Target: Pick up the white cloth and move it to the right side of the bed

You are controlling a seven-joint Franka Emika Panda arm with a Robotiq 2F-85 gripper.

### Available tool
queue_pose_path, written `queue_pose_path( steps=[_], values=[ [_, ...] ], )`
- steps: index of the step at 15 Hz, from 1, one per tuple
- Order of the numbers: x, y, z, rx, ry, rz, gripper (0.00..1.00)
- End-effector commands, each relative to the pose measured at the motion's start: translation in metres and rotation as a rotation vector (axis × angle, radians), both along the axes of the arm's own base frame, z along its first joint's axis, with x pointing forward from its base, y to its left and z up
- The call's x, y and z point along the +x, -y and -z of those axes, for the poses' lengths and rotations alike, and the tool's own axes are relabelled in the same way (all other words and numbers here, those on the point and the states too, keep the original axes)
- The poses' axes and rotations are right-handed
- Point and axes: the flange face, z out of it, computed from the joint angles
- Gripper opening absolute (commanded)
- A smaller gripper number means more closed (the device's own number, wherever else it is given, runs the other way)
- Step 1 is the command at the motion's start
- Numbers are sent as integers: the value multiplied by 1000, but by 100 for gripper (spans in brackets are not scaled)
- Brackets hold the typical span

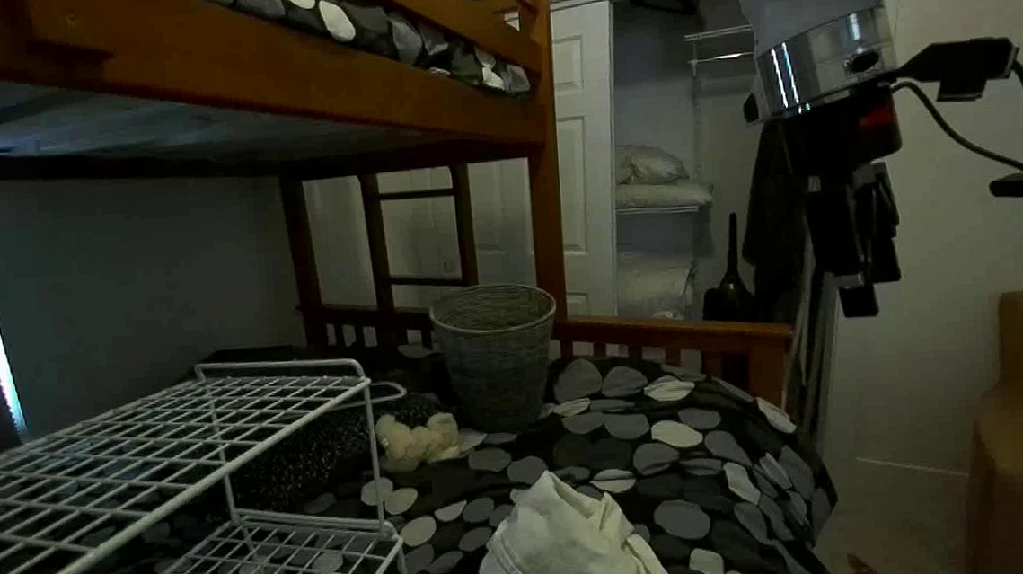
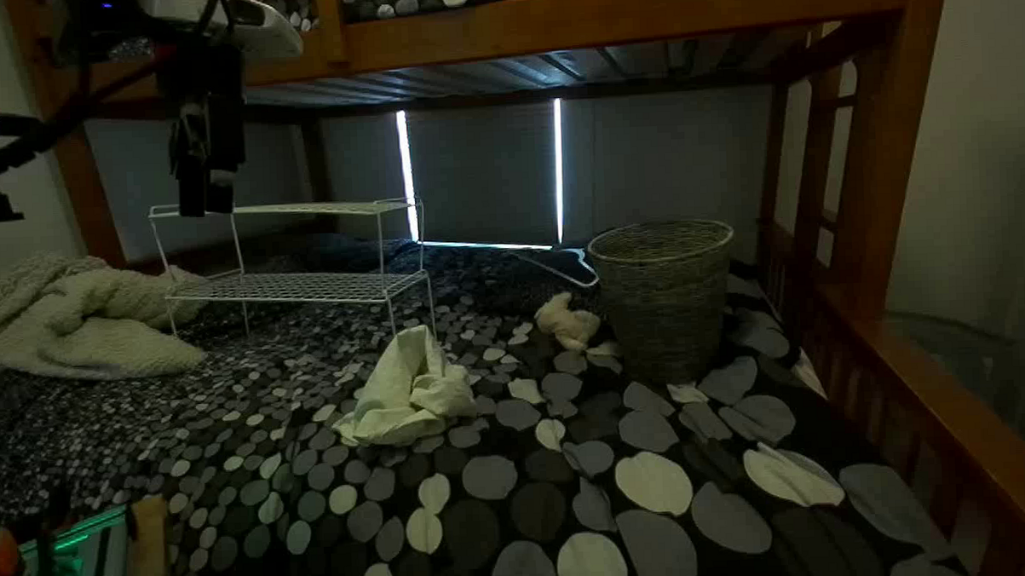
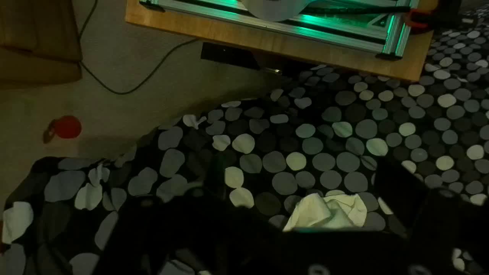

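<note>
White cloth (image 2: 409, 390) on bed (image 2: 537, 492), not gripped: snag and drag risks

Tool (image 2: 206, 201) hangs high, well apart from the cloth. Wrist view shows its fingers (image 3: 401, 191) spread wide, holding nothing. Cloth sits crumpled with one peaked fold, well in from the bed's front edge, near the wire rack (image 2: 299, 289). Step in hand looks like the approach; "right side" probably means toward the footboard edge (image 2: 965, 417).

Risks:
- Shallow pinch: peak looks soft, may fold over. Tool gets a thin layer, cloth slips mid-carry.
- Deep pinch: tool grabs the cover (image 3: 324, 162) too. Cover looks loose, so it'd tug the rack.
- Bad aim: dim light, pale dots (image 3: 296, 161) close to cloth colour. Outline easy to misread.
- Low carry: trailing hem could sweep the cream fluffy bundle (image 2: 567, 322) or the basket (image 2: 671, 316) near the footboard edge. Basket stands on a soft surface, probably tips easily.
- Overhead: upper bunk rail (image 2: 622, 18) runs above. Can't tell if cloth lies under it; if so, reaching in could clip it.
- Release near the front footboard corner: cloth may slide to the floor (image 3: 110, 126).
</note>
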Motion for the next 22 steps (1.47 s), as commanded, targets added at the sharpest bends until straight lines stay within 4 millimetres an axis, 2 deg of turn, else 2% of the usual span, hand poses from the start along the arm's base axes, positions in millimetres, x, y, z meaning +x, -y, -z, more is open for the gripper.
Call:
queue_pose_path(
  steps=[1, 9, 13, 18, 22],
  values=[
    [0, 0, 0, 0, -1, 0, 100],
    [0, 0, 0, 0, -1, 0, 100],
    [28, -14, 12, 34, 49, 30, 100],
    [71, -34, 59, 102, -47, 127, 100],
    [108, -34, 107, 189, -12, 275, 100]
  ],
)
